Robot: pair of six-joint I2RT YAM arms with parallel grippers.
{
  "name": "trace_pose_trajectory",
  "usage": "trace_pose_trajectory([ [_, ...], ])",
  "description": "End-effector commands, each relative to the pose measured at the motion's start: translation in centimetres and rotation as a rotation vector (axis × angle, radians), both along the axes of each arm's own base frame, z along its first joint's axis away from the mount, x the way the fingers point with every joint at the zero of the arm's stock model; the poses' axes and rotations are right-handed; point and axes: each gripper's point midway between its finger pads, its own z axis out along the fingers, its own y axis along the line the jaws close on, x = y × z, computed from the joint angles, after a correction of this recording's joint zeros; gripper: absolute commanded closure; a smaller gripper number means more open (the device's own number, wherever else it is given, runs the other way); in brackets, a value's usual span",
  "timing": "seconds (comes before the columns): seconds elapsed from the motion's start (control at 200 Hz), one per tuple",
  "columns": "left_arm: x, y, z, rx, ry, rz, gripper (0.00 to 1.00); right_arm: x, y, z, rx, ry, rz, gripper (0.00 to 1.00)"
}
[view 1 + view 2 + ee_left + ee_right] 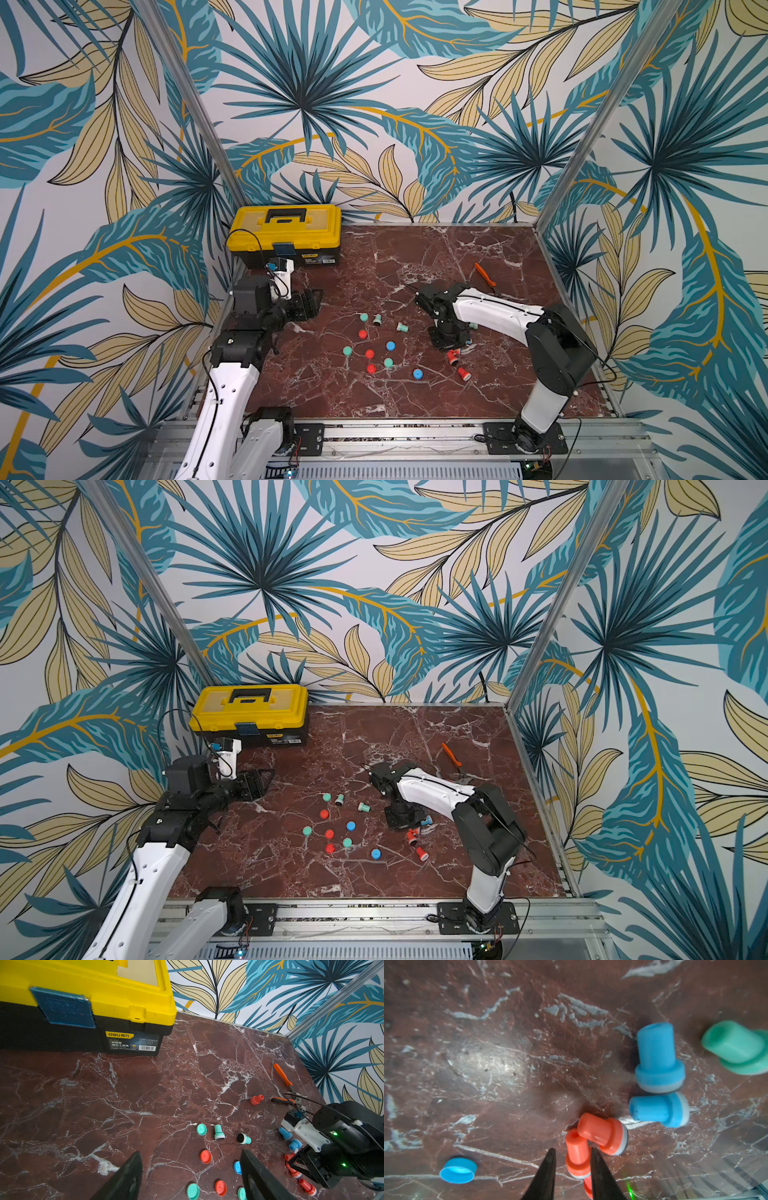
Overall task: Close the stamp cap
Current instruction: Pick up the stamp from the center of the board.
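Note:
Several loose caps in red (363,333), green (347,351) and blue (390,345) lie mid-table. Uncapped stamps lie on their sides around them: green ones (402,327), and red ones (464,374) on the right. My right gripper (572,1149) points down over a red stamp (577,1159), which lies between its narrowly spread fingers. One finger is at the stamp's side; a gap shows at the other. A second red stamp (604,1134), two blue stamps (658,1057) and a blue cap (457,1169) are close by. My left gripper (190,1153) hangs open and empty at the table's left.
A shut yellow toolbox (286,232) stands at the back left corner. Orange-handled pliers (485,274) lie at the back right behind the right arm, with another red stamp (256,1099) beside them. Patterned walls close in the marble table (374,399) on three sides.

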Motion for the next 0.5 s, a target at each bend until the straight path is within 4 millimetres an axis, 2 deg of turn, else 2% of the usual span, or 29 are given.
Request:
trace_pose_trajectory([
  [0.0,0.3,0.2,0.5,-0.001,-0.016,0.010,0.24,-0.3,-0.5,-0.2,-0.060,0.028,0.040,0.69],
  [0.496,0.1,0.1,0.8,-0.004,-0.027,0.008,0.24,-2.1,-0.9,-2.4,-0.129,0.097,0.050,0.69],
])
